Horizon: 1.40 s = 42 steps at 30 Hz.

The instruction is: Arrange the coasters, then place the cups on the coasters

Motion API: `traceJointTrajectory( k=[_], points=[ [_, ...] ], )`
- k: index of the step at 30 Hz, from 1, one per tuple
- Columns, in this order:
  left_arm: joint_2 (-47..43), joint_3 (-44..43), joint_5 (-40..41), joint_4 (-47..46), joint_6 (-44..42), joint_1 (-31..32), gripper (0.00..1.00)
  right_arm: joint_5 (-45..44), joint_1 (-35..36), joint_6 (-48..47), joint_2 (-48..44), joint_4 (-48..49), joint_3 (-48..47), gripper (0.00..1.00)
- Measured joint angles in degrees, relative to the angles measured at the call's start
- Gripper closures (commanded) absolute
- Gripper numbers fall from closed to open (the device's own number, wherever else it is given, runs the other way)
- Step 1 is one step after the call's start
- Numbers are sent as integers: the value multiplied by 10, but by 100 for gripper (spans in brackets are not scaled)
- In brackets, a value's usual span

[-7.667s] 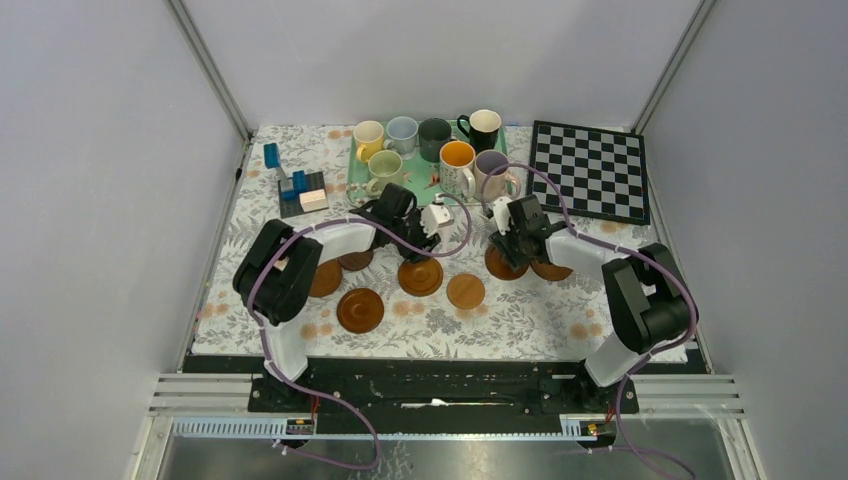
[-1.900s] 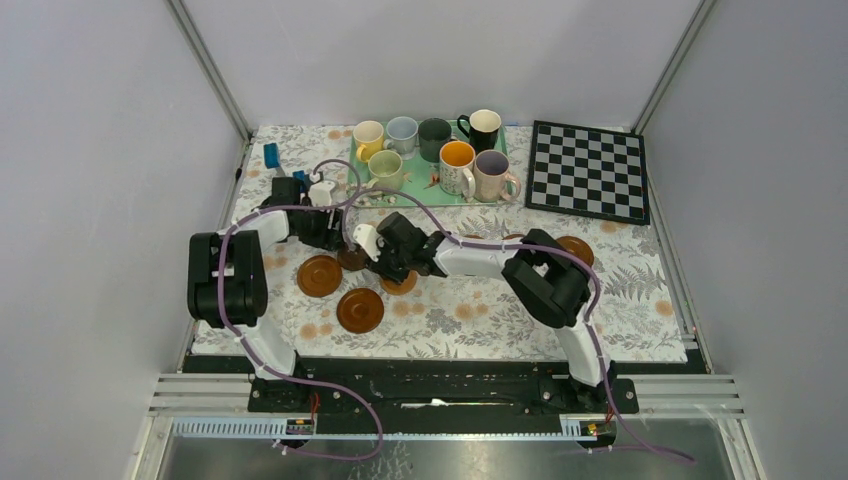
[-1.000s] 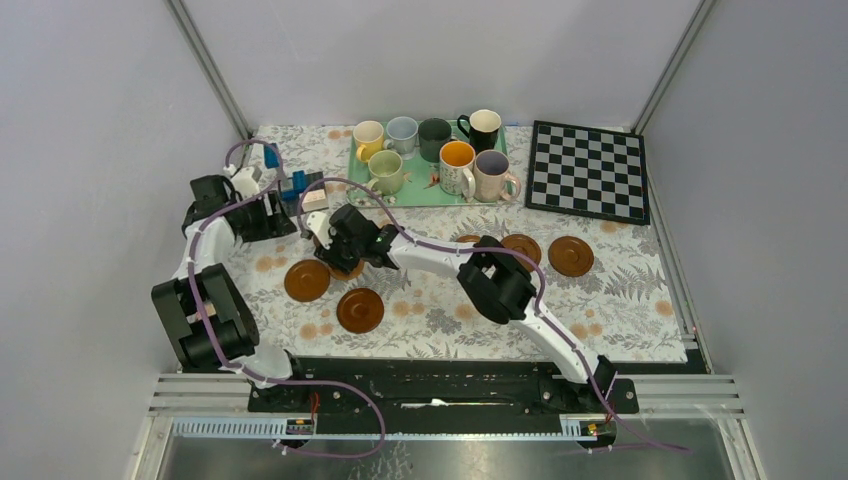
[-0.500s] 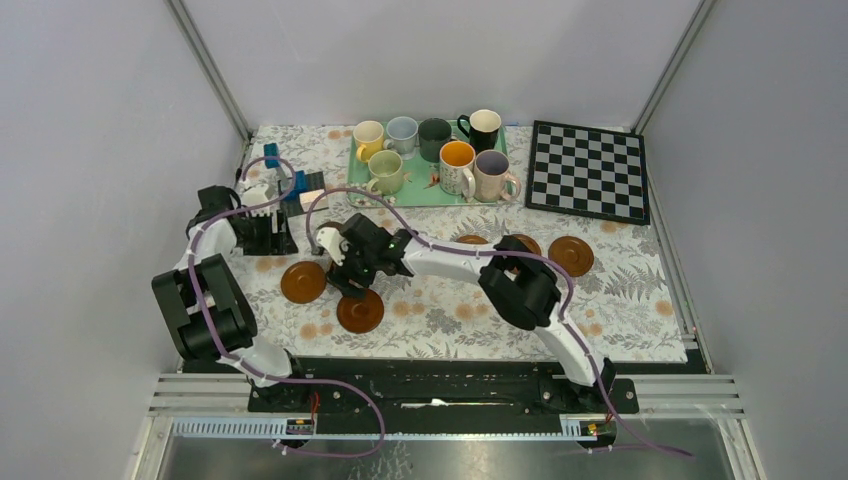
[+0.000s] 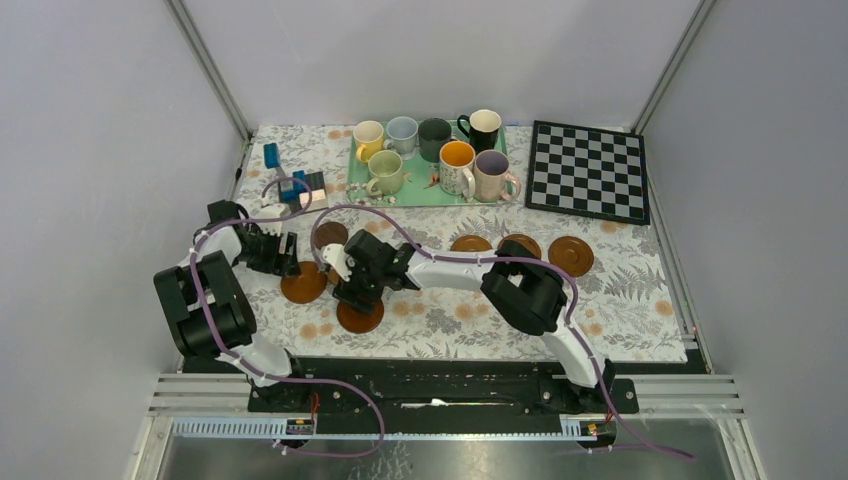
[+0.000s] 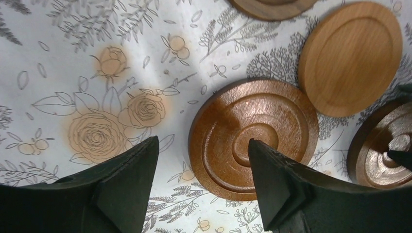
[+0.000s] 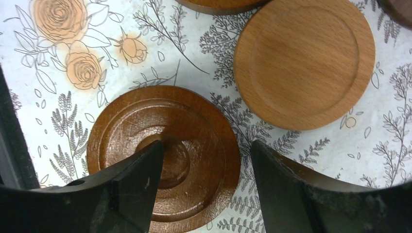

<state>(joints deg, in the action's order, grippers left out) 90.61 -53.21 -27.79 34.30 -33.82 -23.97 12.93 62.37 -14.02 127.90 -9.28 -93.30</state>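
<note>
R gripper (image 7: 201,156) over dk coaster (image 7: 164,145), prob clear

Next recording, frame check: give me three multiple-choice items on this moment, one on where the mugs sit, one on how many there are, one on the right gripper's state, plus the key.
1. Where do the handled ceramic mugs stand?
A. on the black-and-white checkerboard
B. on the green floral tray
C. on the tablecloth by the arm bases

2. How many mugs are there?
A. five
B. seven
C. nine

3. What is the right gripper doing?
A. shut on a mug's handle
B. shut on the tray's rim
C. open, over a dark brown round wooden coaster

Key:
1 B, all of them stand inside the tray at the far edge.
2 B, four in the back row and three in front.
3 C, the right wrist view shows both fingers apart with the coaster lying flat beneath them.
</note>
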Motion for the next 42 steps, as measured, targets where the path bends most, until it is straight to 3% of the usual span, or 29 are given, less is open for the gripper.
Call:
traceJointTrajectory(
  k=[11, 18, 27, 33, 42],
  points=[
    [-7, 42, 0, 2, -106, 0, 37, -34, 0, 10, -34, 10, 51, 44],
    [-52, 87, -10, 23, -184, 0, 48, -60, 1, 12, -72, 8, 103, 47],
    [-84, 119, -30, 51, -257, 21, 52, -68, -41, 20, -116, 2, 163, 49],
    [-97, 132, -42, 56, -274, 94, 53, -69, -101, 24, -116, -3, 162, 50],
    [-94, 132, -45, 41, -250, 267, 53, -74, -153, 21, -116, -16, 157, 50]
  ],
)
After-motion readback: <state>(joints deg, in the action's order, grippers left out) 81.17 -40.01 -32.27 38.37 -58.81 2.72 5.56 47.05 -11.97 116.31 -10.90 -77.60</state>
